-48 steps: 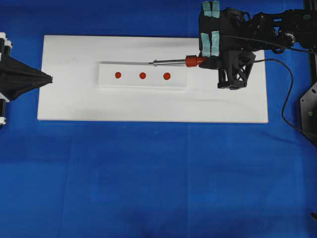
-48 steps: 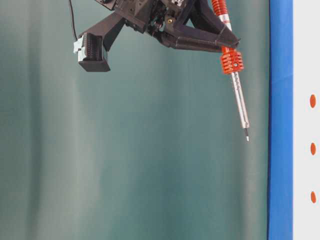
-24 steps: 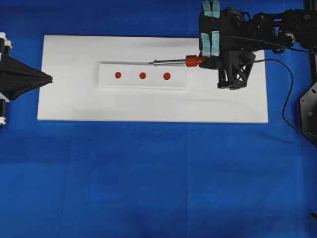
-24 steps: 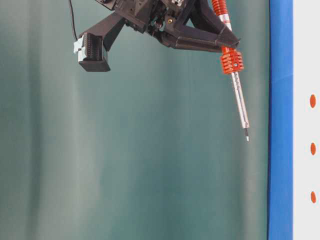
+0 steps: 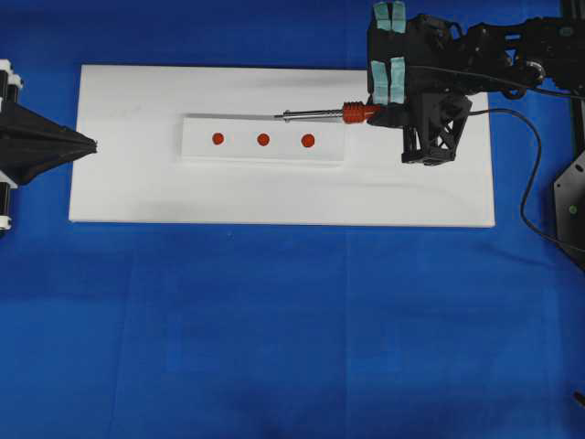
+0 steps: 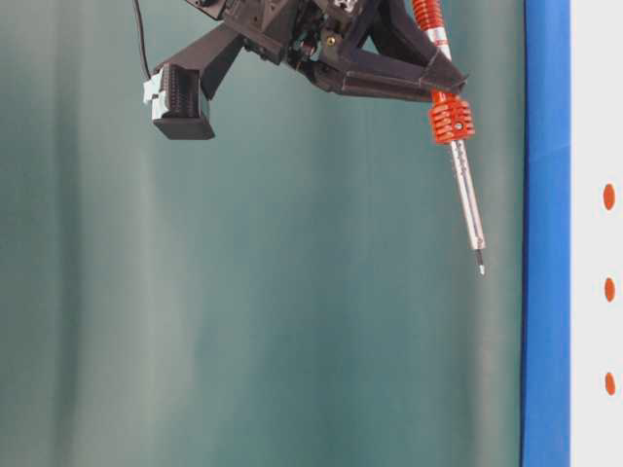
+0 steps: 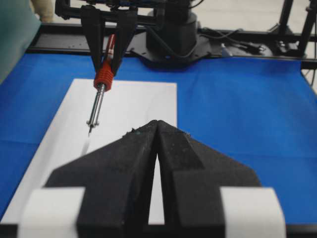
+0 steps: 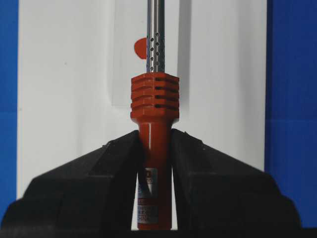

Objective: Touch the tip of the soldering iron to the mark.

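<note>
Blue cloth (image 5: 274,329) is covering the bench. A large white board (image 5: 137,192) is lying on it, and a smaller white strip (image 5: 196,151) is sitting on the board, carrying three red marks (image 5: 263,139) in a row.

The right arm is reaching in over the board's right part. The right gripper (image 8: 154,148) is clamping the red-orange handle of the soldering iron (image 5: 320,114), jaws pressed in on both sides of it. The black cord (image 5: 530,165) is trailing off toward the right.

The left gripper (image 7: 157,130) is sitting at the board's left edge with its jaws pressed together, holding nothing.

The iron is pointing left in the overhead view, its shaft running along the strip's far edge. In the table-level view the iron is hanging clear above the board, angled down. The tip (image 6: 481,265) is touching nothing; in the overhead view it is showing beside the far edge of the strip, not over any mark.

Step in hand, as judged: carrying the iron to a mark, contact not yet made. Which of the three marks is meant cannot be told.

Next move, as judged: shifting the tip sideways onto the strip, over a mark, then lowering gently until it is touching. The shaft is thin and the marks are small, so a slow descent seems wise.
</note>
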`<state>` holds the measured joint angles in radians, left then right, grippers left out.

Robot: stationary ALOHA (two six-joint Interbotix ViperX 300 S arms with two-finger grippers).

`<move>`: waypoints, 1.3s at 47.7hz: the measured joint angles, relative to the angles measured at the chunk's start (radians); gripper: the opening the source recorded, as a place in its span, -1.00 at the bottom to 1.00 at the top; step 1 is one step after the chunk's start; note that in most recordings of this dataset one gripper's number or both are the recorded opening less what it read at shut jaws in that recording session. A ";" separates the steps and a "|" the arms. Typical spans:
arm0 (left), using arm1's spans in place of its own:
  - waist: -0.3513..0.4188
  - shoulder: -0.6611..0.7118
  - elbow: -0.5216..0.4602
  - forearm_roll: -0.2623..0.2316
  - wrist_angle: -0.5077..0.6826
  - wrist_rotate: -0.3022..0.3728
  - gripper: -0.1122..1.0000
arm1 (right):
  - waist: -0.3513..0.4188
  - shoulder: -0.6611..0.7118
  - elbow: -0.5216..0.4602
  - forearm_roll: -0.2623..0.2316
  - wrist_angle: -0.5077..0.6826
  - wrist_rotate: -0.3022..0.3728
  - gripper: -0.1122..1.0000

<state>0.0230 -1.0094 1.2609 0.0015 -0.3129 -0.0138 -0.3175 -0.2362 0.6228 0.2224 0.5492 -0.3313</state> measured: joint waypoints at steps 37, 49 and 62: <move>0.000 0.000 0.000 -0.002 -0.002 0.000 -0.80 | 0.035 0.183 0.000 0.000 -0.104 0.000 -0.69; 0.000 0.000 0.000 -0.002 -0.002 0.000 -0.80 | 0.035 0.218 0.000 0.000 -0.121 0.000 -0.69; 0.000 0.000 0.000 0.000 0.000 0.000 -0.80 | 0.032 0.222 -0.002 0.002 -0.123 0.002 -0.69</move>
<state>0.0230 -1.0094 1.2609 0.0015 -0.3129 -0.0138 -0.2853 -0.0138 0.6213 0.2240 0.4264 -0.3298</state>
